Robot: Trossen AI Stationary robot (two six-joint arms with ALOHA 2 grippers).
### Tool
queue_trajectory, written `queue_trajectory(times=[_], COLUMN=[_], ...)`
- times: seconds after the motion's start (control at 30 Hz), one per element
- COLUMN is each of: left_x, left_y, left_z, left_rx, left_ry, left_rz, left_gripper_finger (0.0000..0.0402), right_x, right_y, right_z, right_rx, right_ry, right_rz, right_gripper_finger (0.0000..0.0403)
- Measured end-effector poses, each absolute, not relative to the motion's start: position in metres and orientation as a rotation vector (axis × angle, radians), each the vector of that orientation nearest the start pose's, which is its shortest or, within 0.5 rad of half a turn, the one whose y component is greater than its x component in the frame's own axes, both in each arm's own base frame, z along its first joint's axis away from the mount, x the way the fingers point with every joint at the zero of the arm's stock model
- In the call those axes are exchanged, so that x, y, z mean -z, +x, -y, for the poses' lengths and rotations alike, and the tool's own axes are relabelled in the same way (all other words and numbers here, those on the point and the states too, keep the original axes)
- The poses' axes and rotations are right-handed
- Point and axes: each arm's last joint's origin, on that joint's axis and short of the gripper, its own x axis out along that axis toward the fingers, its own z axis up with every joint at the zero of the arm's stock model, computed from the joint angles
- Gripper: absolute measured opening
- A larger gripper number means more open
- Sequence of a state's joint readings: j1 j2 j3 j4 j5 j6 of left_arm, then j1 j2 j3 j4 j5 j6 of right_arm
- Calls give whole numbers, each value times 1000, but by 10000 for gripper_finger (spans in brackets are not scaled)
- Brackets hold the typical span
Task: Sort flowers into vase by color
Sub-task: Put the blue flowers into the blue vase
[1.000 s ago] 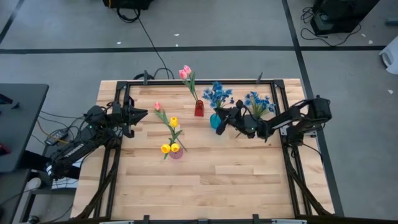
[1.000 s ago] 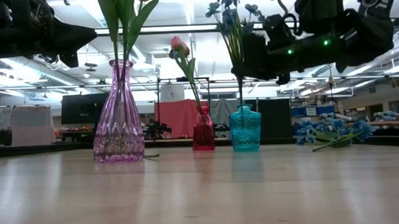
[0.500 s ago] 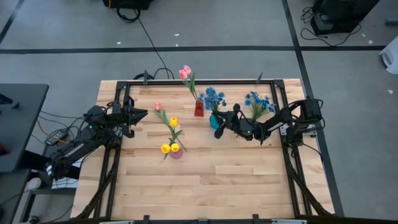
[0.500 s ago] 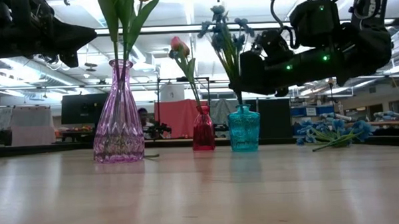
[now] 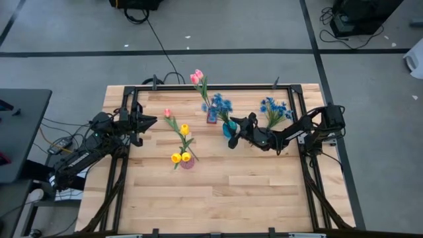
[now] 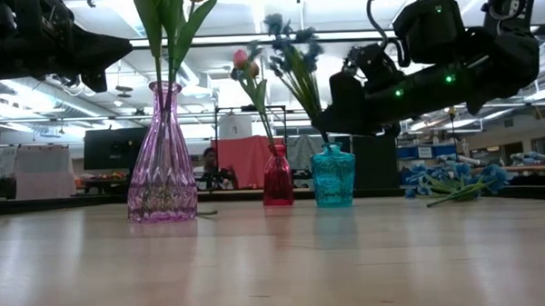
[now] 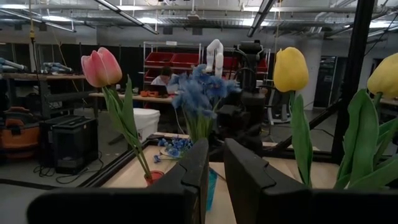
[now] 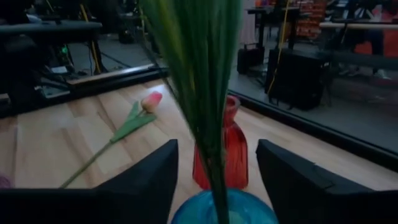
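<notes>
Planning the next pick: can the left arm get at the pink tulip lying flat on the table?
Probably yes. The pink tulip lies in the open just ahead of the left gripper, with bare wood between them; the purple vase stands off to one side.

Bright ceiling lights backlight the low view; nearby stems blur.

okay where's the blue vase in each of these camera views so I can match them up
High view: the blue vase sits right of table centre, just before the right gripper.
Low view: it stands at centre right, blue flowers leaning out.
Left wrist view: mostly hidden behind that arm's fingers, a sliver showing.
Right wrist view: its rim at the bottom edge.
Shared landmark: the red vase beside it.
</notes>
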State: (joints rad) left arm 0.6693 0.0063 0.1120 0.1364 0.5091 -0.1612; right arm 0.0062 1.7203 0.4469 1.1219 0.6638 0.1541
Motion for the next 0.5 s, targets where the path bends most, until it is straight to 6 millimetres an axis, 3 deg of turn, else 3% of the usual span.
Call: queue_trajectory(times=[0.23,0.5], left_x=[-213,-213], left_y=[74,74], left_z=[-41,-41], left_rx=[-143,-143], left_ry=[-26,-27], left_rz=[212,212], left_gripper_finger=[54,54], right_x=[-141,-159], right_y=[276,259], right_z=[4,-12], right_rx=[659,706], right_ry=[65,76], right_rz=[-99,-192], right_gripper_finger=[277,280])
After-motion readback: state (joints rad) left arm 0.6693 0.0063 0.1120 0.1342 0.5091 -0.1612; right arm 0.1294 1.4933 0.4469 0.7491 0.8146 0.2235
